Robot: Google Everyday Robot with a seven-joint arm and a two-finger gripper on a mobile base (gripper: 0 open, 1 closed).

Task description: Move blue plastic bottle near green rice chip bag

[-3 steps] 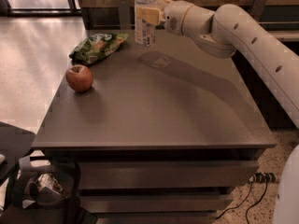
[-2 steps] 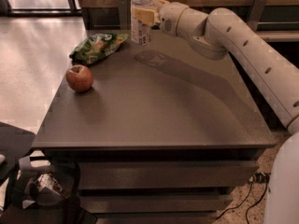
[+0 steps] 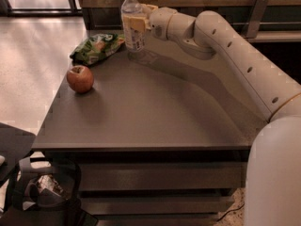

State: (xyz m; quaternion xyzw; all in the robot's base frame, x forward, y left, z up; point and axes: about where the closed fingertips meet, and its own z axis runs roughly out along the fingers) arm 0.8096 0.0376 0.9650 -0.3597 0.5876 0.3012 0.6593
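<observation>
The blue plastic bottle (image 3: pixel 132 23), clear with a white cap and pale label, stands upright at the far end of the grey table (image 3: pixel 155 112). My gripper (image 3: pixel 139 22) is shut on the bottle's middle, reaching in from the right. The green rice chip bag (image 3: pixel 97 47) lies flat just left of the bottle, with no gap showing. I cannot tell whether the bottle's base rests on the table or hovers just above it.
A red apple (image 3: pixel 80 78) sits near the table's left edge, in front of the bag. My white arm (image 3: pixel 235 55) spans the table's right side. A dark bag (image 3: pixel 42 192) stands on the floor at the lower left. A wooden wall runs behind the table.
My gripper has carried the bottle a little to the left, closer to the green bag. The apple and bag have not moved.
</observation>
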